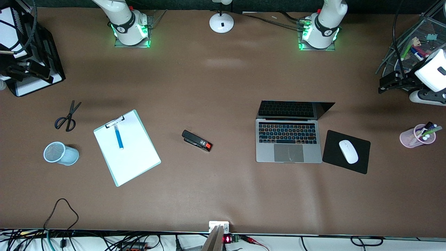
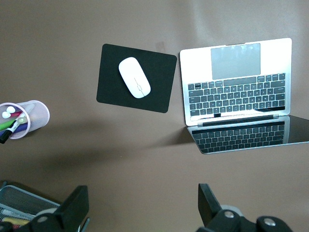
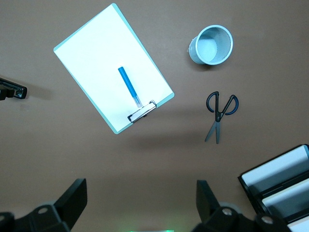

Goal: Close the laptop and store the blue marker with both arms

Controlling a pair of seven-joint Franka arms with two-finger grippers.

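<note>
Front view: the laptop is standing open beside the mouse pad; the blue marker is lying on the clipboard.

Left wrist view: my left gripper is hovering, fingers spread wide, empty.

Right wrist view: my right gripper is hovering likewise, wide and empty.

A broad desk covered in a matte brown surface fills nearly the whole scene. Soft light falls from above, leaving a pale sheen on the covering and faint, blurred shadows. At the desk's edge farthest from the front camera stands the round white base of a lamp, with a dark strip of background above it. Along the edge nearest the front camera runs a white ledge strewn with tangled black cables.
</note>
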